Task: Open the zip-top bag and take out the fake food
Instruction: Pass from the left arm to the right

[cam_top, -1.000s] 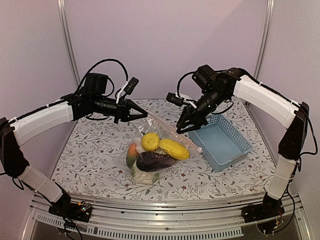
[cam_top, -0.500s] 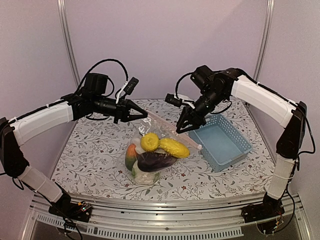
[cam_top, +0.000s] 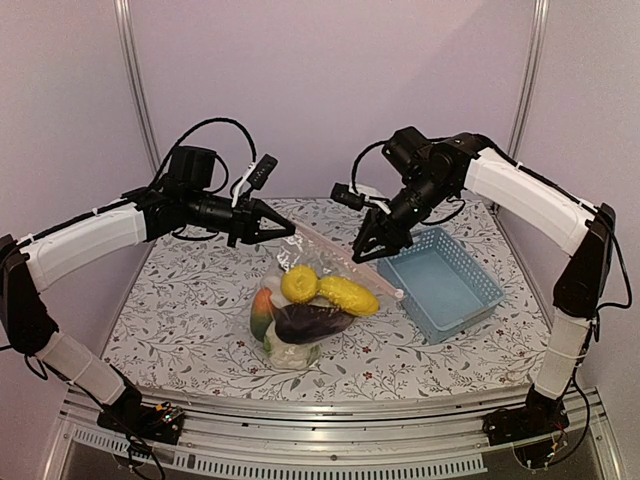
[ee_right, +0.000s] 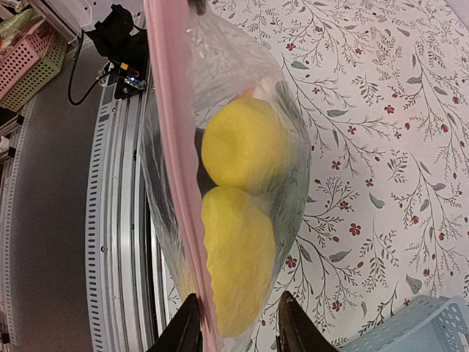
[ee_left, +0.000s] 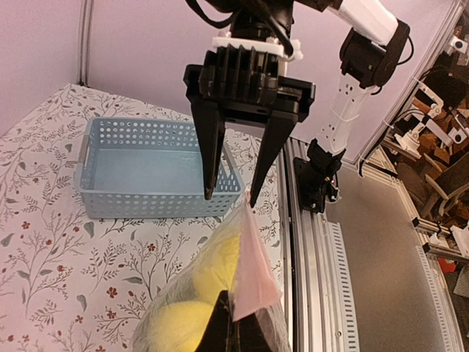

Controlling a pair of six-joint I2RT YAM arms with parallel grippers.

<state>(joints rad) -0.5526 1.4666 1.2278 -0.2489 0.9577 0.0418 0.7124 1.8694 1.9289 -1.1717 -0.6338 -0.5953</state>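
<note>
Plainly the left pincer [cam_top: 287, 230] is clamped shut on the far end of the pink zip strip [cam_top: 335, 251], holding that end of the zip-top bag [cam_top: 320, 268] up off the worktop [cam_top: 190, 300]. In its own wrist view its closed fingertips [ee_left: 236, 334] pinch the strip at the bottom edge.

The right pincer [cam_top: 362, 256] is the nearer one to the free length of the strip. It hangs part-open and grips nothing. Seen from its wrist, its two fingers [ee_right: 236, 331] straddle the strip [ee_right: 172, 147], which runs straight away from them, closer to one finger than the other. The left wrist view shows the same from the other end: the raised pink edge [ee_left: 253, 271] comes up to just beneath one tip of the right pincer [ee_left: 229, 196].

So the strip's long axis runs from the left pincer down and across toward the near corner of the blue basket [cam_top: 440, 282]. The right jaws sit across that line, so closing them should catch the strip. Whether they would catch one lip or both I cannot tell.

Below the strip the bag sags to the worktop with the fake food [cam_top: 315, 300] still inside, two yellow pieces [ee_right: 242, 147] uppermost.

Against a second ago, the right arm has shifted slightly on the level and its jaws stand a shade narrower. The left pincer and the bag look unmoved.
</note>
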